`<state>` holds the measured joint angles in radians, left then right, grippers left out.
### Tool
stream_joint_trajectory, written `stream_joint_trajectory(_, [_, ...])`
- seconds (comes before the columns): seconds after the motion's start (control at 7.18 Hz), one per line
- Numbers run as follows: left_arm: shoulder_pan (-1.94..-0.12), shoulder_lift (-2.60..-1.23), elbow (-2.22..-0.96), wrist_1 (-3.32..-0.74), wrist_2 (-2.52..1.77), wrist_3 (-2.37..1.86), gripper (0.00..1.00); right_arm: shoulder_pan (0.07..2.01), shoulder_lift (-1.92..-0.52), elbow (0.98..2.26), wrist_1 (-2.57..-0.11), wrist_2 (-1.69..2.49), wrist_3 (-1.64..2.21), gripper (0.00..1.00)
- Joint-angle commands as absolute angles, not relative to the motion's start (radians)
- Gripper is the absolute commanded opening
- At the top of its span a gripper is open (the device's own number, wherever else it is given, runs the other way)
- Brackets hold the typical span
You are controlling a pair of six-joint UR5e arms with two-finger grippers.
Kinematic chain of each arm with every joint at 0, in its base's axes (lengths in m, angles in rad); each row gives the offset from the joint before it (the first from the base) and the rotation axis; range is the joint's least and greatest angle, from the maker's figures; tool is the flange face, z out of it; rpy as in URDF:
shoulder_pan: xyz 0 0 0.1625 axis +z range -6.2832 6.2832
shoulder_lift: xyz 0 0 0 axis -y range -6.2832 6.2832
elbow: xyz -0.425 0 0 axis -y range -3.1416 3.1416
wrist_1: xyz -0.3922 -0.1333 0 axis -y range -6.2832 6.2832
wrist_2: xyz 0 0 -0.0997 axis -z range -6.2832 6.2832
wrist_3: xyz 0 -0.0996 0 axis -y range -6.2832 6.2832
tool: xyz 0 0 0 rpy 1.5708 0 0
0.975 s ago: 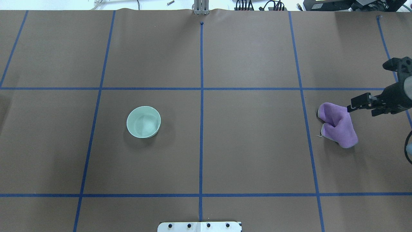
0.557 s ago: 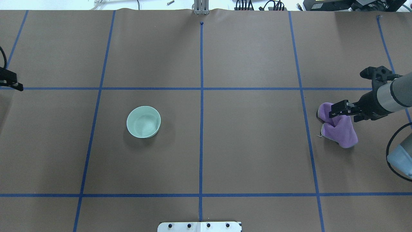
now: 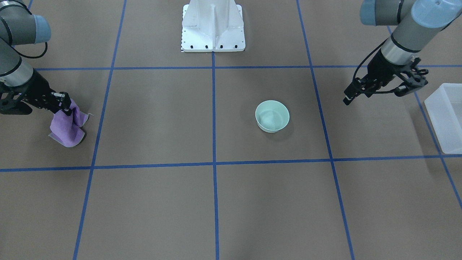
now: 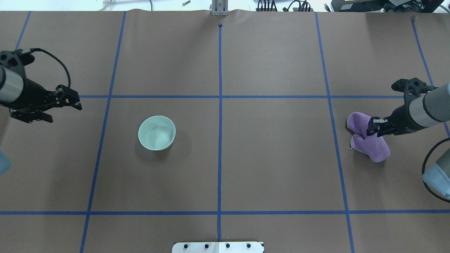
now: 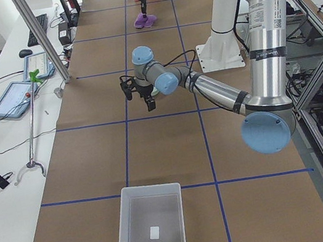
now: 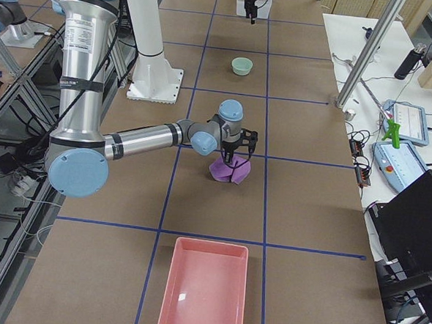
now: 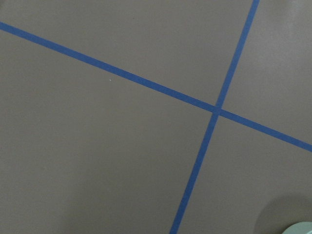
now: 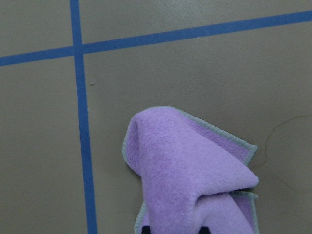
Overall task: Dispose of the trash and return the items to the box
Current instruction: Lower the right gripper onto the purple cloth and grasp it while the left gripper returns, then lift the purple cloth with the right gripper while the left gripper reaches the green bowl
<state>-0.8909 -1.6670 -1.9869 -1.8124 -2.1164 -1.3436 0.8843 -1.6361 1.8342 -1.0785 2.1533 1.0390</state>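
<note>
Mint-green bowl [image 4: 156,133] stands upright and empty on the brown desk [image 4: 274,158], in the robot's left half, well apart from the frosted box [image 3: 445,119] at that end. Left tool [image 4: 66,114] hangs above the desk, short of the bowl, its fingers apparently spread and holding nothing. Right tool [image 4: 373,128] is down on the purple cloth [image 4: 378,149] at the far right, a fold between its fingers; whether they pinch it cannot be told.
</note>
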Motion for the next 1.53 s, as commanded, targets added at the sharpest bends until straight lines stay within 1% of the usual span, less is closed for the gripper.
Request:
stream_joint_trajectory(0.0, [-0.761, -1.757, -1.968, -1.807, -2.048, -1.484, 0.94, 0.912, -1.644, 1.844, -1.081, 2.19, 1.006, 0.0])
stream_joint_trajectory(0.14, [-0.706, -1.787, -1.967, -1.802, -2.022, -1.529, 0.94, 1.01, -1.651, 1.847, -1.083, 2.273, 0.974, 0.0])
stream_joint_trajectory(0.28, [-0.625, -1.824, -1.939, -1.799, -1.943, -1.551, 0.94, 1.122, -1.658, 1.845, -1.088, 2.351, 0.875, 0.0])
stream_joint_trajectory(0.42, [-0.609, -1.866, -1.883, -1.798, -1.925, -1.552, 0.94, 1.217, -1.684, 1.847, -1.1, 2.393, 0.792, 0.0])
stream_joint_trajectory(0.7, [-0.607, -1.9, -1.82, -1.799, -1.924, -1.552, 0.92, 1.377, -1.687, 1.853, -1.251, 2.439, 0.521, 0.0])
stream_joint_trajectory(1.11, [-0.571, -1.937, -1.767, -1.804, -1.873, -1.577, 0.74, 1.569, -1.683, 1.89, -1.548, 2.439, 0.131, 0.0])
stream_joint_trajectory(1.25, [-0.571, -1.937, -1.766, -1.805, -1.873, -1.597, 0.53, 1.616, -1.666, 1.891, -1.66, 2.427, 0.006, 0.0])
stream_joint_trajectory(1.39, [-0.569, -1.939, -1.766, -1.805, -1.873, -1.597, 0.19, 1.647, -1.649, 1.888, -1.714, 2.422, -0.061, 0.0])
